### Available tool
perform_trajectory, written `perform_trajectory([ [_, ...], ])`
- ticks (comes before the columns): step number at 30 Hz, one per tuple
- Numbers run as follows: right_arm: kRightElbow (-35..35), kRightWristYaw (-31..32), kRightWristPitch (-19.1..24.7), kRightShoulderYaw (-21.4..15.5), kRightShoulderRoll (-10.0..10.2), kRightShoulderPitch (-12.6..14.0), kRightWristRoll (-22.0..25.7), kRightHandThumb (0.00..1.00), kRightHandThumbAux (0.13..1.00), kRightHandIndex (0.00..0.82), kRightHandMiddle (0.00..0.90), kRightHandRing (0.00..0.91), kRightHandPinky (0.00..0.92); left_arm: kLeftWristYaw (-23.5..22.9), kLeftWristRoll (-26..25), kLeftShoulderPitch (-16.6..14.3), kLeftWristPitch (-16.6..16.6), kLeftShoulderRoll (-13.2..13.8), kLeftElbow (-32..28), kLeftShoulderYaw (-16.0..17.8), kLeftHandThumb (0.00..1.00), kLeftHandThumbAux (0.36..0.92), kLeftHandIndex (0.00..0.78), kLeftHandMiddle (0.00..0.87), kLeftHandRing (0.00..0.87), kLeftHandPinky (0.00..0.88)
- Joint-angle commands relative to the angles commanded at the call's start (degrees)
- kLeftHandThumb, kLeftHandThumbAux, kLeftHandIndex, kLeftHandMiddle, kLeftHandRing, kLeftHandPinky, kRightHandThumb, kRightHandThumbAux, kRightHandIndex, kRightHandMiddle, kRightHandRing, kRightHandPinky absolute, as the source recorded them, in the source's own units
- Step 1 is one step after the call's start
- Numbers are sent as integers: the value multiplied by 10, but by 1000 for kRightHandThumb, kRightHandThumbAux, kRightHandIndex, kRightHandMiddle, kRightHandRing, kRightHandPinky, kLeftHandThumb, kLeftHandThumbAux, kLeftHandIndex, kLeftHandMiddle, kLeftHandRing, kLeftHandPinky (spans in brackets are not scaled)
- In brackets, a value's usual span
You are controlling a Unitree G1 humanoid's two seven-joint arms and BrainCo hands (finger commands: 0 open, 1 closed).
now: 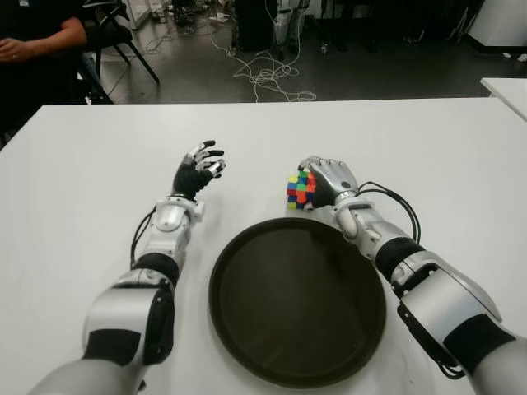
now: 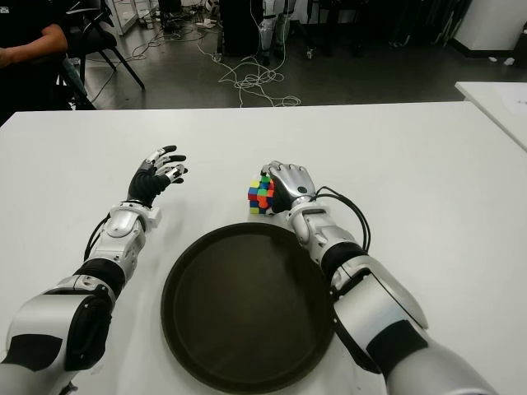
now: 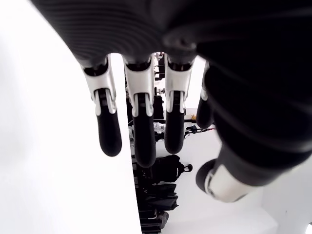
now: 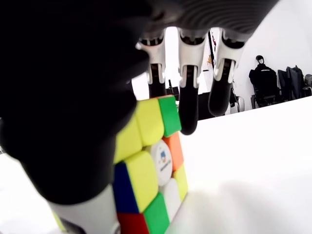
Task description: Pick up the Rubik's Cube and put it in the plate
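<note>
My right robot hand cups the multicoloured plastic Rubik's Cube on the white surface, just beyond the round dark plate. My left robot hand shows left, fingers relaxed, empty.

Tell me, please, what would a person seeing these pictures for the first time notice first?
Most striking is the bright cube on the white table, just beyond the far rim of the big dark plate. The right hand is against the cube's right side with its fingers beside it; whether it grips yet is unclear. The left hand hovers open to the plate's left, holding nothing.
</note>
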Motion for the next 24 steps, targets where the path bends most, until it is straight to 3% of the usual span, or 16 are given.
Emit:
perform_trajectory([
  [11,0,3,5,-2,1,1,4,0,929,293,438,482,462,1,1,0,0,-1,1,-1,369,746,187,286,327,354],
  [18,0,-2,3,-1,0,2,3,0,932,295,433,479,464,2,3,-1,0,0,1,-3,360,764,187,290,328,349],
  [19,-1,-4,3,0,0,2,2,241,865,334,416,461,459,3,4,-1,0,0,1,-4,344,763,189,291,329,346],
  [21,-1,-7,3,1,-2,2,0,455,804,369,396,439,453,4,5,-1,1,0,1,-5,324,766,188,290,328,343],
  [23,-2,-11,3,2,-3,3,-1,592,765,389,382,420,450,3,5,-1,1,-1,0,-5,321,775,186,288,328,345],
  [24,-2,-13,4,3,-3,3,-1,612,759,393,383,419,451,3,4,-1,1,-1,0,-5,325,776,186,287,328,346],
])
